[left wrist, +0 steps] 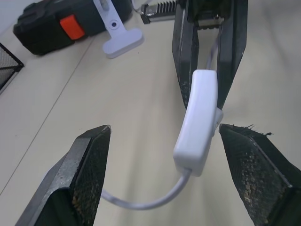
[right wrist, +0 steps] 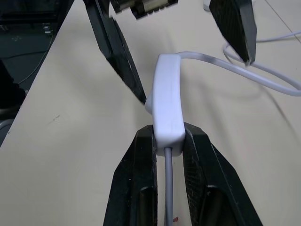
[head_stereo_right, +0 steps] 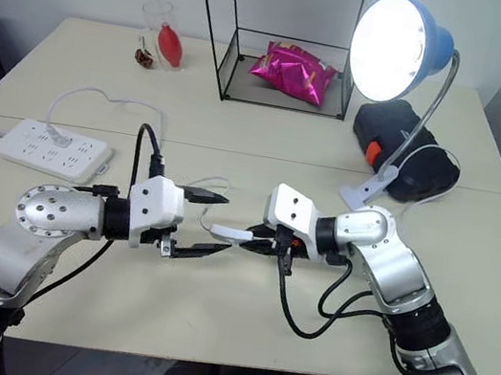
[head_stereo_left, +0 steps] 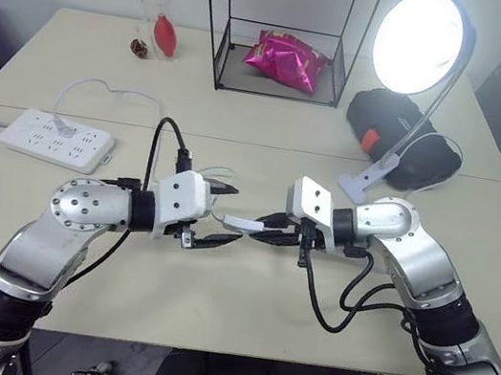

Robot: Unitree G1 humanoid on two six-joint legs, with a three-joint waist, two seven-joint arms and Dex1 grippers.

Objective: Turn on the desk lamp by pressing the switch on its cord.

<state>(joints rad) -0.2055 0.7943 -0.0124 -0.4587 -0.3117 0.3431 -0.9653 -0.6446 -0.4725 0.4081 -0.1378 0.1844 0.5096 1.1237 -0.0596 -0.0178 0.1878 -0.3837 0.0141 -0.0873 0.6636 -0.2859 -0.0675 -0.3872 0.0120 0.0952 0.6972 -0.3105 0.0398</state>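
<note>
While the switch (right wrist: 167,101) is clamped at one end between the closed fingers of the right gripper (right wrist: 168,141) and held above the table (head_stereo_left: 230,301), the left gripper (left wrist: 162,176) is spread wide around its free end, neither pad touching. The desk lamp (head_stereo_left: 420,43) is lit.

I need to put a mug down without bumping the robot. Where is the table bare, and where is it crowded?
Bare: the near strip of the table in front of both arms, and the patch between the power strip and the wire cage. Crowded: mid-table around the switch, and the far right by the desk lamp and black case.
</note>
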